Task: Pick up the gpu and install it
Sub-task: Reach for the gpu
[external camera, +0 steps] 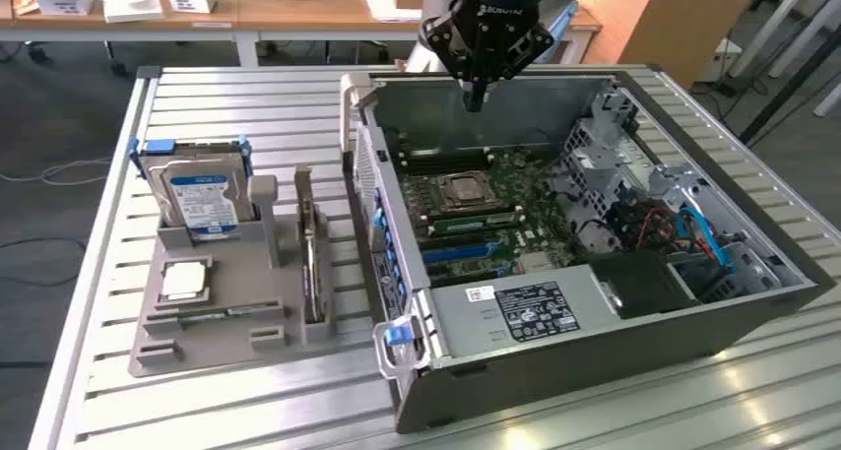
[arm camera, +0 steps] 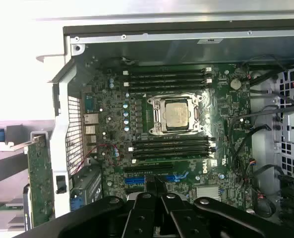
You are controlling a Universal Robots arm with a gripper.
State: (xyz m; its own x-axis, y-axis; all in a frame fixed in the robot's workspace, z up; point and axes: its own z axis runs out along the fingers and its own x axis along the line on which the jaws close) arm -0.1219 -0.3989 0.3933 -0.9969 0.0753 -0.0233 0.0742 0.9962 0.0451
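Exterior view: the gripper, fingers pressed together and empty, hangs over the computer case. The gpu stands edgewise in a grey holder at the gripper's eight o'clock.

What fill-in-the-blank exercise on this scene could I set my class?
The gripper is ____ and holds nothing.
The gpu stands on edge ____ the hard drive and the computer case.
The hard drive's label is white and ____.
Missing words: shut; between; blue.
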